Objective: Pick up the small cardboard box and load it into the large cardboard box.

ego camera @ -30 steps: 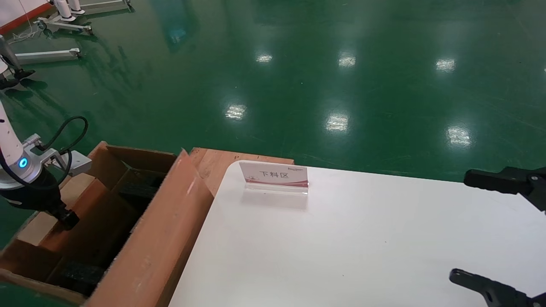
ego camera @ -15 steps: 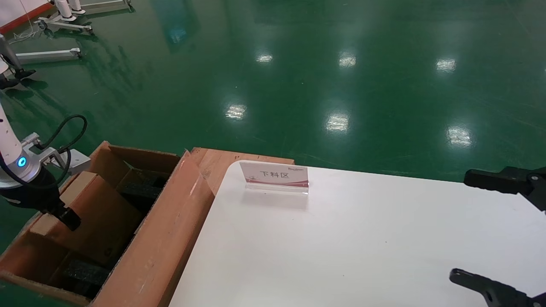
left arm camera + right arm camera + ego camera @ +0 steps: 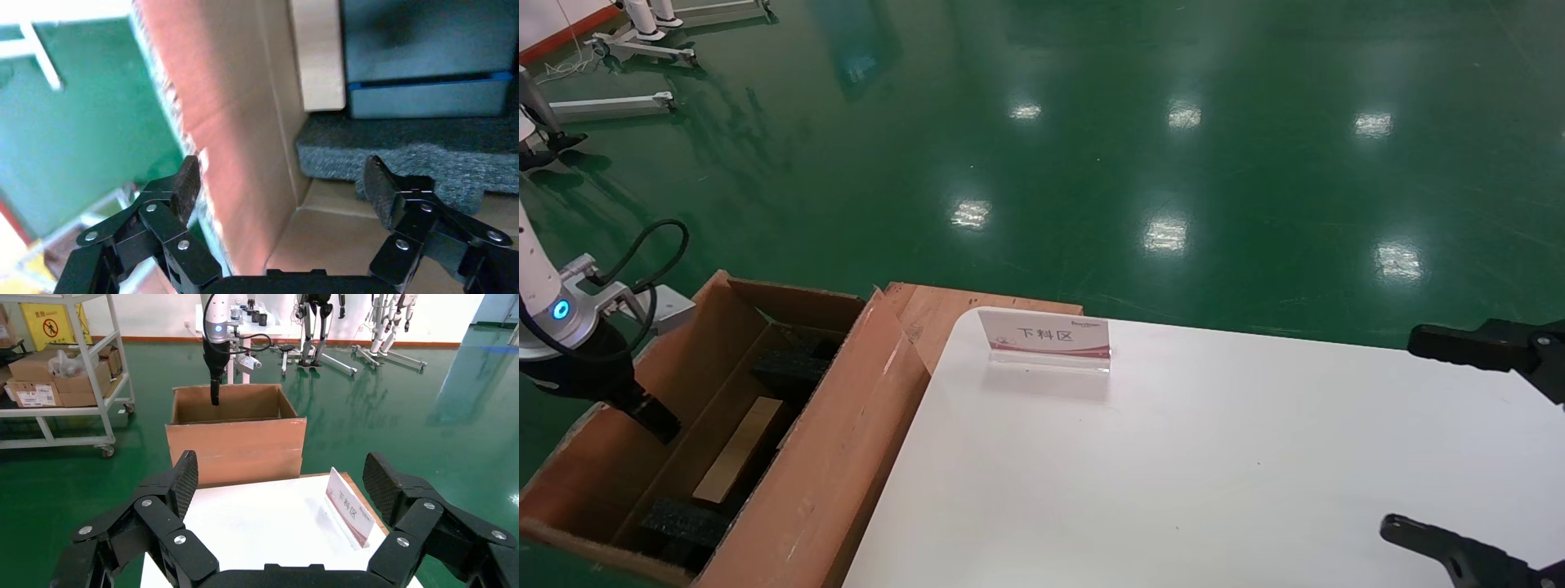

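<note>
Left hand (image 3: 278, 190): I see it wide, empty, straddling the large cardboard box (image 3: 617, 457) outer wall.
Small cardboard box (image 3: 738, 449): below, lengthwise inside.

The big box (image 3: 829, 457) is rough brown cardboard with scuffed flaps. Inside it, under the left tool (image 3: 281, 190), sit bumpy black foam blocks (image 3: 398, 156) and a smooth tan cardboard side of the small box (image 3: 738, 449). The tabletop (image 3: 1214, 474) is smooth and white. The floor (image 3: 1091, 122) is shiny green. Both tools are matt black plastic with little metal pins (image 3: 178, 245).
</note>
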{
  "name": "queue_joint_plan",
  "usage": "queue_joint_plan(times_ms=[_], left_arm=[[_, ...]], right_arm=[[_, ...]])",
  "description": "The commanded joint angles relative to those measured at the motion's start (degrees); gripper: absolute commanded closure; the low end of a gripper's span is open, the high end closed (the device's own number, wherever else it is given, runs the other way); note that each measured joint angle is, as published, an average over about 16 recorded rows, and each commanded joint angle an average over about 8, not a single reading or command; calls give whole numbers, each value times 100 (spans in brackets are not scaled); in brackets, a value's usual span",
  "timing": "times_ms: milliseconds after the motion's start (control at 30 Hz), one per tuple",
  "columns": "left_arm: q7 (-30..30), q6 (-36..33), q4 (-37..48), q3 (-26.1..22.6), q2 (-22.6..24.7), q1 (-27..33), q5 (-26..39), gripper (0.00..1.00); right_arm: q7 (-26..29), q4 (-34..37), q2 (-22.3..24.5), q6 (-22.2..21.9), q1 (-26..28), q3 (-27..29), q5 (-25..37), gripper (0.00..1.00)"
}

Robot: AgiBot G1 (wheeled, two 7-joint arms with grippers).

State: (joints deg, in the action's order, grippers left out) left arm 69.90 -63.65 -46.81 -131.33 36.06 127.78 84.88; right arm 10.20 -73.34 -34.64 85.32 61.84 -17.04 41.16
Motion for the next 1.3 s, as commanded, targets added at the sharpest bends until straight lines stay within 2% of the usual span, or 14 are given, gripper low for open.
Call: queue_joint_plan(times_ms=[33,233,500,600,833,967,1300], left_arm=[[-99,80,-92,45,-17,60,-17,0],[-381,599,-1236,236,-463,557,128,0],[-716,1357,-2809,552,-1397,1043,37,0],[-850,1521,-3062,612,-1585,1082,-43,0],[-1066,1559,-3155,859,-1663,905,-216,0],[-1320,1382,-3143,1404,-1596,521,-431,0],[-2141,741,-3060,3213,-1330,-756,-1123,0]], right_arm=[[0,1,0,0,0,0,0,0],[-2,2,0,1,2,-3,-1,0],[-3,3,1,0,3,-5,-3,0],[-3,3,1,-1,2,-5,-2,0],[-4,5,1,-2,2,-4,0,0],[-5,7,1,-2,3,-5,0,0],[-7,9,2,-2,5,-8,-2,0]])
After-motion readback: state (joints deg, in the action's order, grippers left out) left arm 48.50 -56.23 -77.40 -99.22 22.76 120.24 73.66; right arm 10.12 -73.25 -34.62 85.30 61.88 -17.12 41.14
